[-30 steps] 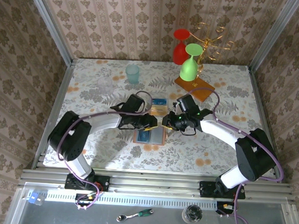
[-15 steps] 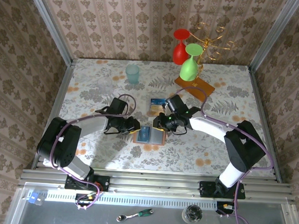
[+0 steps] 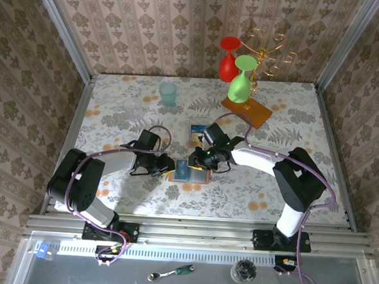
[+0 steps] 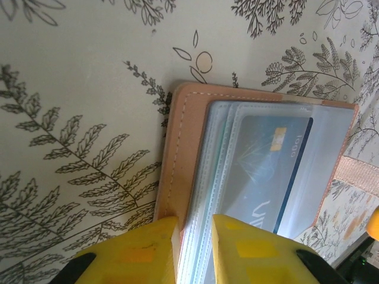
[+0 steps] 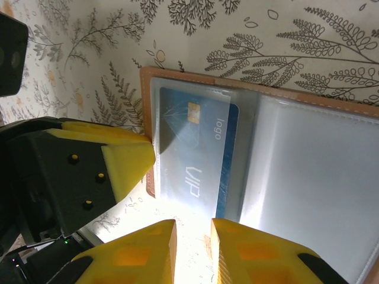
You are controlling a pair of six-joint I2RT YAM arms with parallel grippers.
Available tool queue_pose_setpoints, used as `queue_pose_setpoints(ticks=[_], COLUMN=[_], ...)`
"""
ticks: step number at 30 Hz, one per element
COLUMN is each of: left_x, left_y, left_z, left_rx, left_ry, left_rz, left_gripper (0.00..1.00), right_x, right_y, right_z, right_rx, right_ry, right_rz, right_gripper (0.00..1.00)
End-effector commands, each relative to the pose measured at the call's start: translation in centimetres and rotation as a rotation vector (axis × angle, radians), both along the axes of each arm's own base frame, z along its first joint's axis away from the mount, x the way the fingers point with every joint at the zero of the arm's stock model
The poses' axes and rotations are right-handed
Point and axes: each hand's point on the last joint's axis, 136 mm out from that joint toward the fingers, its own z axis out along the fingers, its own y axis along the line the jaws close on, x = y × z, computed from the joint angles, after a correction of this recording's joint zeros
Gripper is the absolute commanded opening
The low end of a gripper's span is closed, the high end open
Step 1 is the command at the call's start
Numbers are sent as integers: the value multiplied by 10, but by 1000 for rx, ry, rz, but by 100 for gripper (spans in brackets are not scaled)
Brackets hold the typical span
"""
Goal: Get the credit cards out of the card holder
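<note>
The card holder (image 4: 177, 148) had a tan leather cover, matt and finely grained, with a pale stitched seam along its edge. Its inner sleeves (image 5: 314, 177) were clear soft plastic, glossy and slightly milky, catching white glare. The credit card (image 4: 266, 171) beneath them looked like smooth blue plastic with a small metallic gold chip. The left gripper (image 4: 194, 232) and right gripper (image 5: 194, 232) had matt yellow plastic fingers on matt black housings. The table cover (image 4: 71, 71) was smooth and fern-printed, with a low sheen. In the top view the rack base (image 3: 252, 113) looked like varnished wood, its rack (image 3: 267, 53) shiny gold metal, and the frame rails (image 3: 197, 231) dull silver metal.
</note>
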Motion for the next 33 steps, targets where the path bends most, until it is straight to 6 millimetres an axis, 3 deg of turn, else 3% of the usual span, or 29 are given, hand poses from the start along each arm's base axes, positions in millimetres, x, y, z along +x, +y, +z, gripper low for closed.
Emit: queue_pose_setpoints(ticks=[1, 18, 33], left_x=[-3, -9, -9], left_y=[3, 4, 3], left_z=[-7, -13, -14], left_rx=[-1, 3, 1], left_ry=[14, 32, 34], left_rz=[2, 7, 3], left_gripper=[22, 18, 16], right_x=[2, 1, 3], right_y=[9, 15, 20], right_z=[0, -18, -25], right_rx=[17, 17, 18], right_ry=[9, 29, 42], right_rz=[9, 33, 40], right_gripper=[24, 26, 21])
